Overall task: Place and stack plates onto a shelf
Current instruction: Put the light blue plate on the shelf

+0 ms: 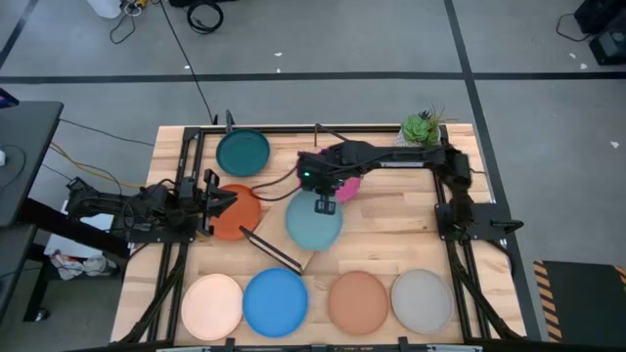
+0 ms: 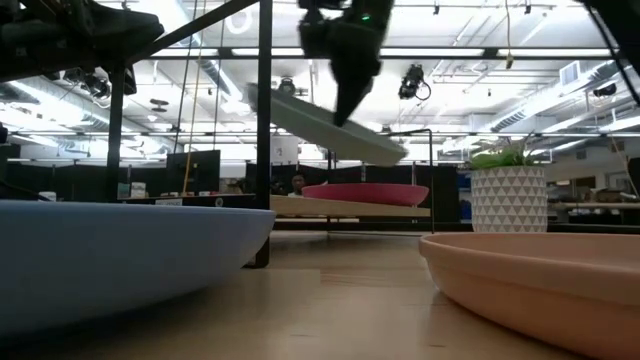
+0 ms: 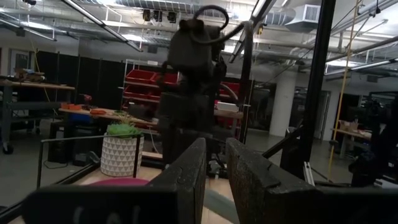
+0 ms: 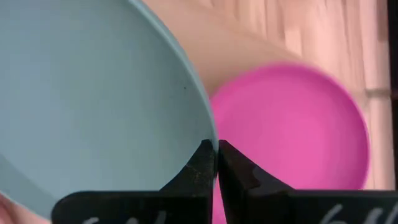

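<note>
My right gripper (image 1: 324, 205) is shut on the pale blue plate (image 1: 315, 225), which hangs tilted above the shelf (image 2: 350, 208). The magenta plate (image 2: 365, 193) rests on the shelf board, beside the gripper (image 4: 216, 146). The shelf's near end (image 1: 279, 251) shows beyond the pale blue plate. The teal plate (image 1: 243, 153) and orange-red plate (image 1: 238, 213) lie on the table at the left. My left gripper (image 1: 227, 200) waits at the orange-red plate's left rim, its fingers (image 3: 186, 180) slightly apart and empty. My right gripper pinches the pale blue plate's rim (image 4: 208, 134) on its far side between its two fingers, which come from above and point down. The plate (image 2: 330, 128) is lifted clear of the shelf and tilted.
The cream (image 1: 212, 305), bright blue (image 1: 275, 301), terracotta (image 1: 358, 301) and grey (image 1: 423, 299) plates lie in a row along the table's near edge. A potted plant (image 1: 423, 127) stands at the far right corner. Black frame rails run along the table's sides.
</note>
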